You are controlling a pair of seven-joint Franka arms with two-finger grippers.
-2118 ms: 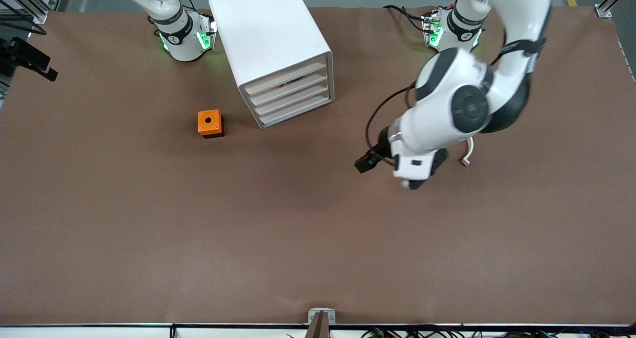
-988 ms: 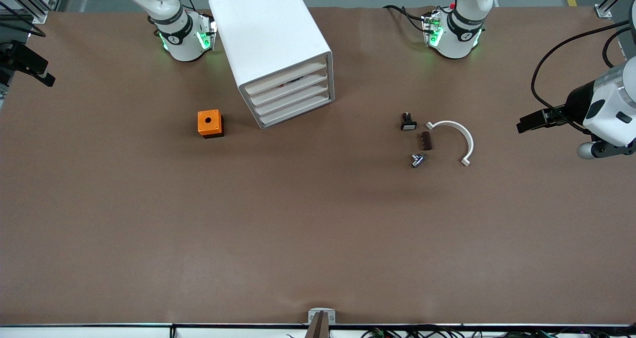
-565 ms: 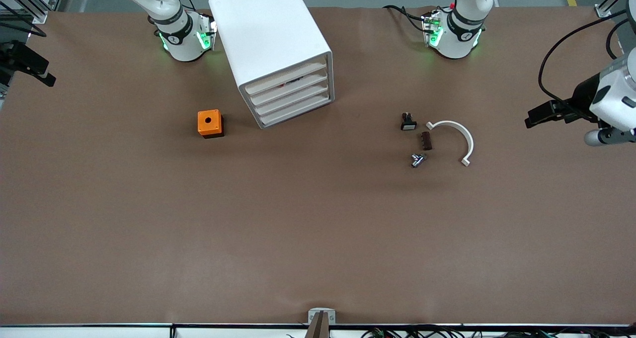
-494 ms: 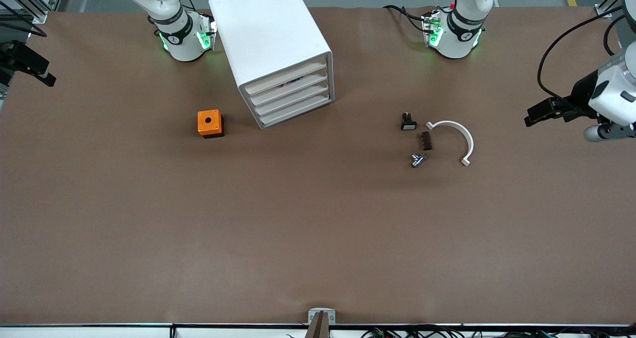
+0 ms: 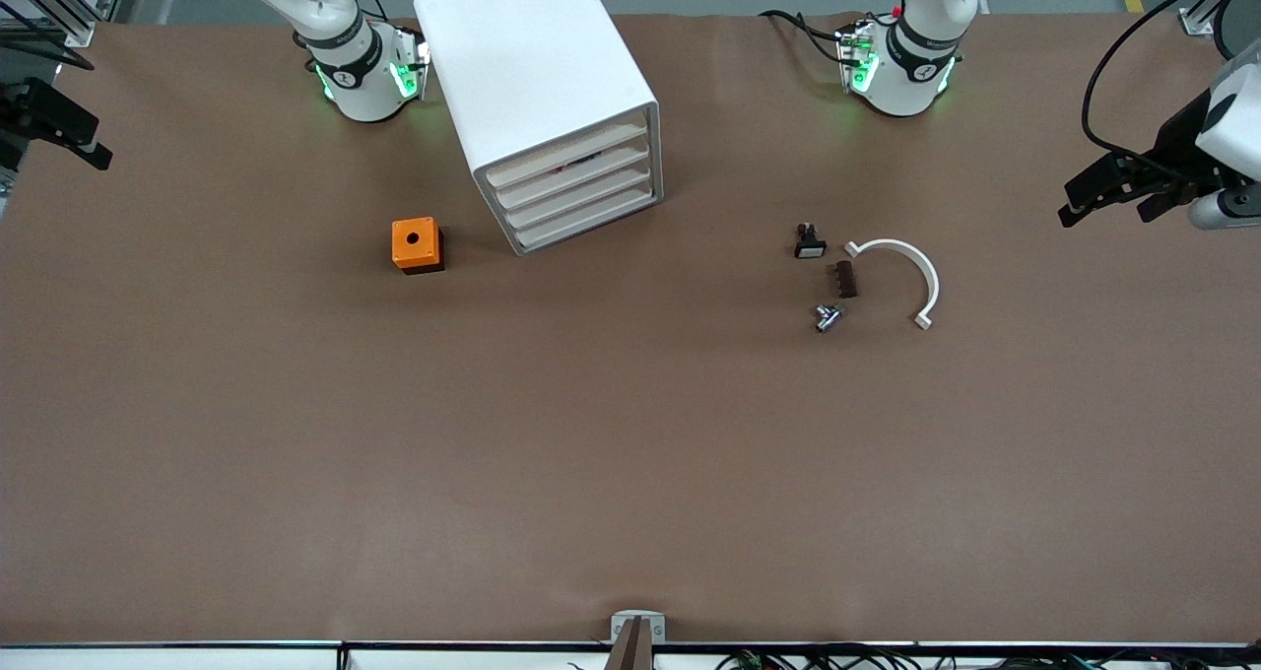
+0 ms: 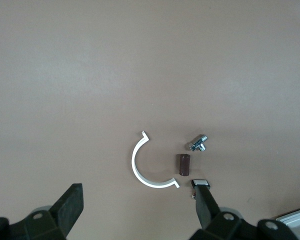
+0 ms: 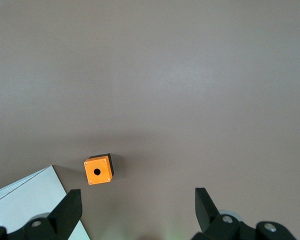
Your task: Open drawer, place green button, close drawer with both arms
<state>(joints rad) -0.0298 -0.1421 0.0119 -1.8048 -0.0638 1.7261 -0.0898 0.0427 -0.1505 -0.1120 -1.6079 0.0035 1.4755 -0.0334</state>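
Note:
The white drawer cabinet [image 5: 537, 79] stands near the right arm's base, and all its drawer fronts [image 5: 581, 192] are shut. The green-capped button is not in view anywhere. My left gripper [image 6: 138, 205] is open and empty. It hangs high over the left arm's end of the table, well away from the cabinet, and its hand shows at the edge of the front view [image 5: 1222, 202]. My right gripper [image 7: 137, 207] is open and empty, high above the orange box [image 7: 98, 170] and a corner of the cabinet [image 7: 20, 200].
The orange box with a hole [image 5: 417, 244] sits beside the cabinet. Toward the left arm's end lie a black button with a white face [image 5: 809, 245], a brown block [image 5: 845, 279], a metal part [image 5: 829, 316] and a white arc [image 5: 901, 274].
The left arm has swung from over the small parts out to its end of the table and risen, uncovering them. The right arm, cabinet and orange box have not moved.

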